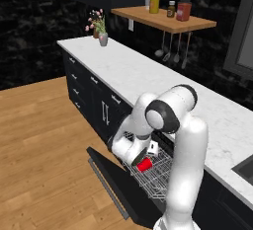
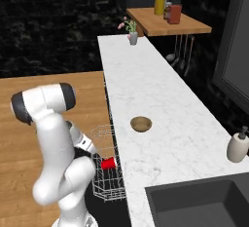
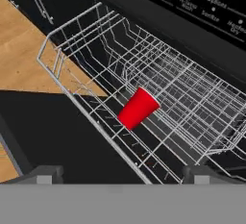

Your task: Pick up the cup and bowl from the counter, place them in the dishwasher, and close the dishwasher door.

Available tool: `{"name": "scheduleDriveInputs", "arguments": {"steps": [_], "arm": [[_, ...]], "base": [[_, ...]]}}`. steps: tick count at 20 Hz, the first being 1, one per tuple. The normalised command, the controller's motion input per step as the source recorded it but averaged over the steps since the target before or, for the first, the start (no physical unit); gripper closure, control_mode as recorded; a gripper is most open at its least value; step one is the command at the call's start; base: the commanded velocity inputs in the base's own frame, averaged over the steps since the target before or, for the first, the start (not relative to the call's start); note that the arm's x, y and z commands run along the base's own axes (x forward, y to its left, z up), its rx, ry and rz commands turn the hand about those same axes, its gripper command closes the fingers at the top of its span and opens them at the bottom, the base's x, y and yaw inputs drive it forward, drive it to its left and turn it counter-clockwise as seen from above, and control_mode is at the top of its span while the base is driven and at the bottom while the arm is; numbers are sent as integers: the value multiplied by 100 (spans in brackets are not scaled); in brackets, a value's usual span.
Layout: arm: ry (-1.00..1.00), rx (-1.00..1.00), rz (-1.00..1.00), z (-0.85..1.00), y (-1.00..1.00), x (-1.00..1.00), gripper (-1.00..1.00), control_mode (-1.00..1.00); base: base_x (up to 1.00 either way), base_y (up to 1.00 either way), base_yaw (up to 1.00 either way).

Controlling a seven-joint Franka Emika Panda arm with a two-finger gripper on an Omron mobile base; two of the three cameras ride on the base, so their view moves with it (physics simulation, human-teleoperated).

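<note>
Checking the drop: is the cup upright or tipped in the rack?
Tipped: the cup lies on its side on the rack wires.

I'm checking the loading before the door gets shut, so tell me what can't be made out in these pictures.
- Cup: lies tipped in the rack; its open end faces away in the hand view.
- Pincer: largely hidden behind the arm in the left base view.
- Dishwasher door: its lower end is cut by the bottom edge there.
- Soap dispenser: cut by the right edge, right base view.

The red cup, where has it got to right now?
The cup lies on its side in the dishwasher's white wire rack, above the open door, just beyond the open tool.
</note>
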Motion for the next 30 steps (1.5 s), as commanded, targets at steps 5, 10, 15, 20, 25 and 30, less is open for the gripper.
{"name": "scheduleDriveInputs", "arguments": {"steps": [5, 10, 15, 20, 25, 30], "arm": [[-1, -8, 0, 100, 2, -53, -100, -100], [-30, -1, 0, 100, 44, -6, -100, -100], [-35, 0, 0, 100, 41, 4, -100, -100], [-41, 0, 0, 100, 15, 9, -100, -100], [-36, 0, 0, 100, -10, 1, -100, -100], [-7, -1, 1, 100, -34, 0, -100, -100]], "base": [[0, 0, 0], [0, 0, 0], [0, 0, 0], [0, 0, 0], [0, 0, 0], [0, 0, 0]]}}
